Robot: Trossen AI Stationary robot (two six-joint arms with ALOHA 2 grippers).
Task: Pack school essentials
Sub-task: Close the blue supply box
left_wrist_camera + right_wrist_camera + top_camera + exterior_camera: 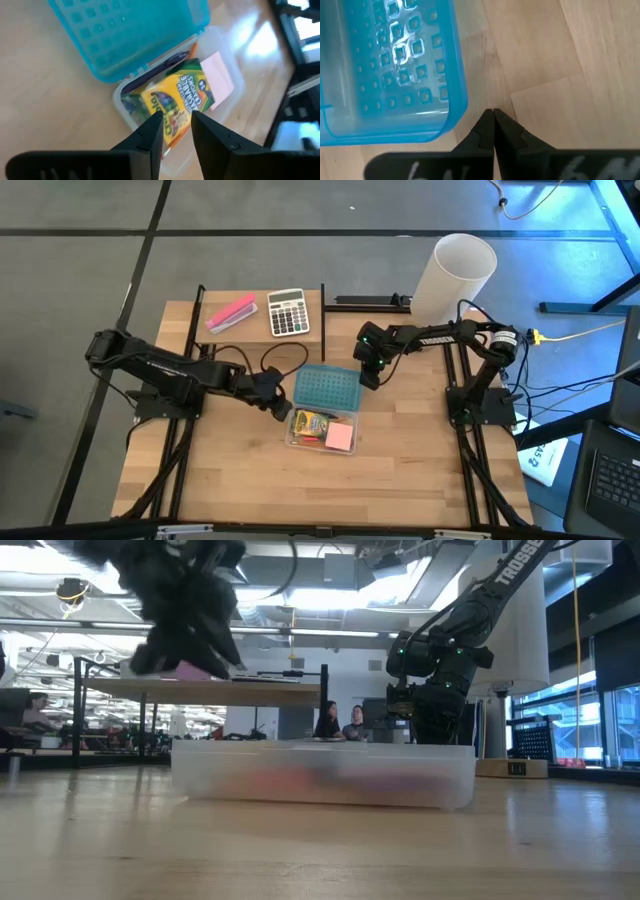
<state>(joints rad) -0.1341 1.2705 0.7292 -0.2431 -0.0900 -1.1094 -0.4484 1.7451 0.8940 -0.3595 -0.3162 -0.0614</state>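
Just crayon box (175,100) under left gripper (176,131) (parted).

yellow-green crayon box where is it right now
In the high view the yellow-green crayon box lies inside the clear plastic case near the table's middle, beside the pale pink sticky-note pad, just below the blue lid, with the left hand close by.

From my remote seat I see a pale wooden tabletop (400,470) standing on grey floor (300,205), and beyond it an open workroom under bright ceiling strip lights (330,600), with desks (220,690), two seated people (340,723) and tall windows (600,710) at one side.
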